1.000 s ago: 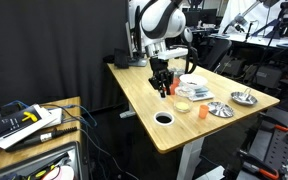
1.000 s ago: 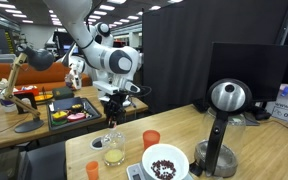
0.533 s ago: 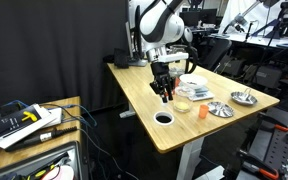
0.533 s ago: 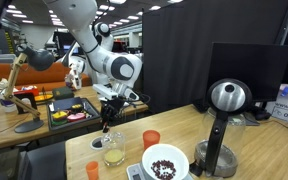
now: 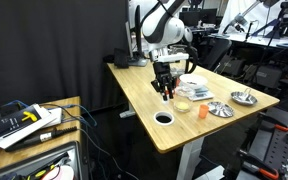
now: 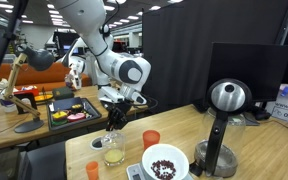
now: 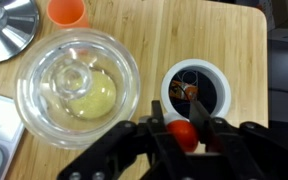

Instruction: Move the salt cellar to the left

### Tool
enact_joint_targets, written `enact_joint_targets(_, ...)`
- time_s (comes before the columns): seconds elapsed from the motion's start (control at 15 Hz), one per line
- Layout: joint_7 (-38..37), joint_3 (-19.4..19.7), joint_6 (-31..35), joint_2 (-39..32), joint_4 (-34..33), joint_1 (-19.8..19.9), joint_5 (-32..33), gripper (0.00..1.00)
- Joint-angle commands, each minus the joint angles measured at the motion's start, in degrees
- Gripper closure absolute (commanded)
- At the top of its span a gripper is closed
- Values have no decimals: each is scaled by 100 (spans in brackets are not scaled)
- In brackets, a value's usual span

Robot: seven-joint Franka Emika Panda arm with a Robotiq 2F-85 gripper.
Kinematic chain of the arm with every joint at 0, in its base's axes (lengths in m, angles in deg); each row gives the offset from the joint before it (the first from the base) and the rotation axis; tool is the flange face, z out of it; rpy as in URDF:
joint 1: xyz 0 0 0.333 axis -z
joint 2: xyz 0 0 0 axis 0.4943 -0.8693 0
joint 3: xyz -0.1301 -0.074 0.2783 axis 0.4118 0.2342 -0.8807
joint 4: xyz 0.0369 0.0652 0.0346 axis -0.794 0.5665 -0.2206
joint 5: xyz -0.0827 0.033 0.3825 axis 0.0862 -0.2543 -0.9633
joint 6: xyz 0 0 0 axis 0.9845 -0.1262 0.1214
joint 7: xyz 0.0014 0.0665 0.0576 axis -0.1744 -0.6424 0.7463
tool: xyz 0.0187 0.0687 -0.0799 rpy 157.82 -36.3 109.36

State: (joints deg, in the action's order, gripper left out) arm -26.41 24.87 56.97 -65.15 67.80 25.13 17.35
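Note:
The salt cellar (image 7: 182, 135) is small with a red-orange top. In the wrist view it sits between the two dark fingers of my gripper (image 7: 181, 140), which are closed against its sides. In an exterior view the salt cellar (image 5: 169, 92) shows at the fingertips of the gripper (image 5: 164, 93), just above the wooden table, in front and to the left of the white bowl. In an exterior view the gripper (image 6: 111, 122) points down above the glass bowl area, and the cellar itself is hard to make out there.
A white bowl of dark beans (image 5: 164, 118) (image 7: 194, 90) and a glass bowl (image 5: 184, 103) (image 7: 79, 80) sit close by. An orange cup (image 5: 201, 109), metal dishes (image 5: 220, 109) and a small orange-topped item (image 6: 93, 170) are also on the table (image 5: 144, 100).
The gripper has shifted slightly sideways and a little lower over the table, still holding the red-topped cellar. The bowls and the cup have not moved.

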Motion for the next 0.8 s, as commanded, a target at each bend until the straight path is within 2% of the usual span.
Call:
enact_joint_targets(0.0,-249,56,-288,-335,-447,34,-70,92)
enact_joint_targets(0.53,-503,70,-449,-653,-835,-13,-35,92)
enact_joint_targets(0.6,-522,70,-496,-670,-867,-17,-37,81)
enact_joint_targets(0.67,-537,72,-526,-675,-886,-25,-32,50)
enact_joint_targets(0.73,-558,74,-556,-677,-903,-29,-32,42)
